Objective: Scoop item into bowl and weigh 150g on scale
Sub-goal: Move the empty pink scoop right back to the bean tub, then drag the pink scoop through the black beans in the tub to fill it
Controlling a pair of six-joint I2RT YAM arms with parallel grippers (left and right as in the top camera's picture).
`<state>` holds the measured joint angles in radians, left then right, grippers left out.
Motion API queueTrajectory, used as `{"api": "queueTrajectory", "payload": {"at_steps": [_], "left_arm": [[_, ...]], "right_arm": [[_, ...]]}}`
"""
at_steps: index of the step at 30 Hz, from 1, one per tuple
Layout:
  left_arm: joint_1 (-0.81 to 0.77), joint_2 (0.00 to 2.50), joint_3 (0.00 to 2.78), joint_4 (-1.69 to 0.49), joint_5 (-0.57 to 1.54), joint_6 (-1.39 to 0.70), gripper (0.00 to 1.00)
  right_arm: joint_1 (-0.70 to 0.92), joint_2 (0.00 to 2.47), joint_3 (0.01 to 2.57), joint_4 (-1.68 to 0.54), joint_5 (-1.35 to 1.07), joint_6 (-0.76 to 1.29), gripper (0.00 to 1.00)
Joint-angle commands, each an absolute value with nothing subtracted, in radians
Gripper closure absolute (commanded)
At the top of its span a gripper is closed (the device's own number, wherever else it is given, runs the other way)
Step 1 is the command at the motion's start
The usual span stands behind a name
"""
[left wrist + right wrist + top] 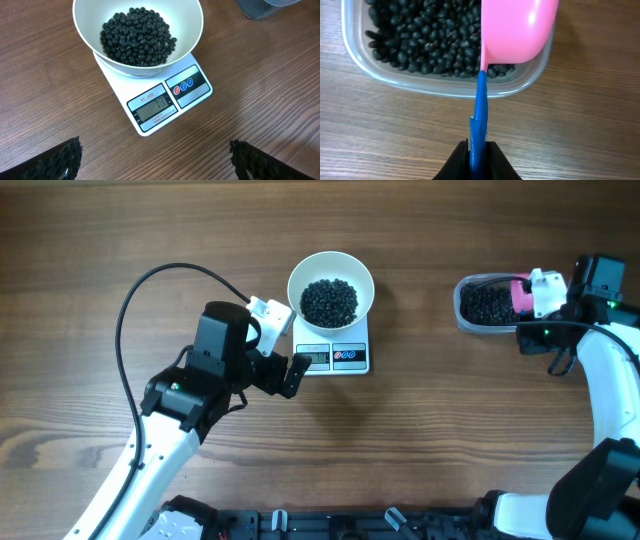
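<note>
As seen from overhead, found beans [329, 300] heaped in the white bowl [297, 285] atop the scale [345, 358], just beyond the left gripper [283, 343], spread wide and empty off the scale's left front corner. Noted right gripper [479, 150] clamped on the blue handle [481, 100] of a pink scoop [520, 30], poised over the clear tub [420, 85] of beans well to the right. Recorded bare table [420, 400] between scale and tub.
</note>
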<state>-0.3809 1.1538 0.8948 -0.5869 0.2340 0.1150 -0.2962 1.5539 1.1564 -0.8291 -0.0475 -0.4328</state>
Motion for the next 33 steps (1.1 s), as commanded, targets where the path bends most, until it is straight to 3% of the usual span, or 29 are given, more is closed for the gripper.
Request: {"api": "queueTrajectory", "payload": {"at_steps": [1,33], "left_arm": [[-0.384,1.161,0.89,-0.588,0.243,0.126,0.0],[-0.384,1.161,0.89,-0.587,0.243,0.126,0.0]], "right_arm": [[-0.298,1.568,1.17,-0.824,-0.015,-0.449,0.96],[-0.294,1.712,1.169,-0.826,-0.116,-0.412,0.96]]}}
